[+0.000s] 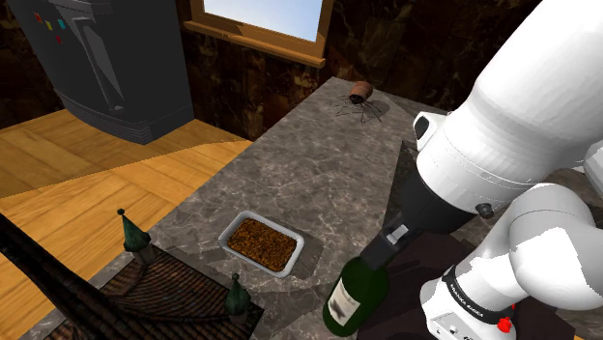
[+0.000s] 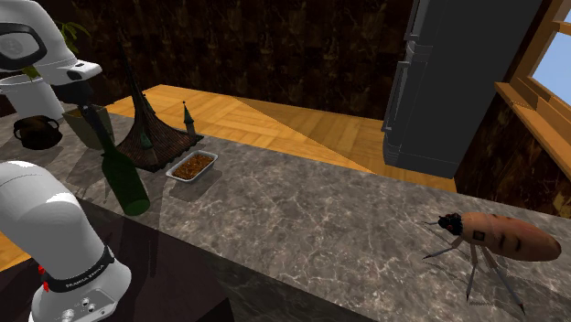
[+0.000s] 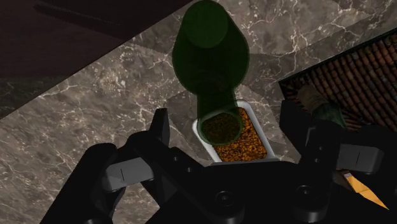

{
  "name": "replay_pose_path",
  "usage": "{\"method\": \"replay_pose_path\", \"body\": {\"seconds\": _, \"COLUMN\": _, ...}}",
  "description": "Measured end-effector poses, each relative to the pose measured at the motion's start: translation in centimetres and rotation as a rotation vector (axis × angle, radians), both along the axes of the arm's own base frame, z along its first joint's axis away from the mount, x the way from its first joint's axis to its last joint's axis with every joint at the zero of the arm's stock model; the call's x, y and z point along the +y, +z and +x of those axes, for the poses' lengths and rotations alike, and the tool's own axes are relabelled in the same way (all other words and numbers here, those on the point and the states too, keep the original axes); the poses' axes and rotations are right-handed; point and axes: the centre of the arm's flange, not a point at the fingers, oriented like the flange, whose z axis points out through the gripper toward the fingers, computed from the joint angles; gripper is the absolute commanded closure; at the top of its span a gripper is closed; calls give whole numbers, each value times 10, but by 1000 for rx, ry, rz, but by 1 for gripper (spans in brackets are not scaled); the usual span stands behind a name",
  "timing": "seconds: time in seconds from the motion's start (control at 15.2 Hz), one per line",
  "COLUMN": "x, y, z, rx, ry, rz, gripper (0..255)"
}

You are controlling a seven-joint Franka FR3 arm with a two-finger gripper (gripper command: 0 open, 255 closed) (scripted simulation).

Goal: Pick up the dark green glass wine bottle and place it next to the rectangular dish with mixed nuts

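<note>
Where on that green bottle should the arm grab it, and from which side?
Probably the neck, from above. The bottle stands mouth up, leaning a little, and its neck is far slimmer than its body. The open gripper hangs over it, one finger on either side of the neck, not touching.

Bottle [image 1: 353, 295] on counter [image 1: 319, 164]; dish [image 1: 225, 241] near (not touching)

wine bottle [image 1: 354, 292]: dark green, seemingly upright on counter [image 1: 319, 164] | nut dish [image 1: 261, 242]: rectangular, near bottle, apart
</note>
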Motion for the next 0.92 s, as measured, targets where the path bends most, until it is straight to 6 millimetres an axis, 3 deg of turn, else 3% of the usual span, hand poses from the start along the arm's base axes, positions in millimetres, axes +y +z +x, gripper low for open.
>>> {"method": "replay_pose_path", "body": {"seconds": 0.2, "x": 0, "y": 0, "z": 0, "rx": 0, "ry": 0, "rz": 0, "gripper": 0}}
{"method": "replay_pose_path", "body": {"seconds": 0.46, "x": 3, "y": 38, "z": -5, "rx": -1, "ry": 1, "rz": 1, "gripper": 0}}
{"method": "replay_pose_path", "body": {"seconds": 0.59, "x": 3, "y": 47, "z": -5, "rx": 0, "ry": 0, "rz": 0, "gripper": 0}}
{"method": "replay_pose_path", "body": {"seconds": 0.92, "x": 2, "y": 49, "z": -6, "rx": 0, "ry": 0, "rz": 0, "gripper": 0}}
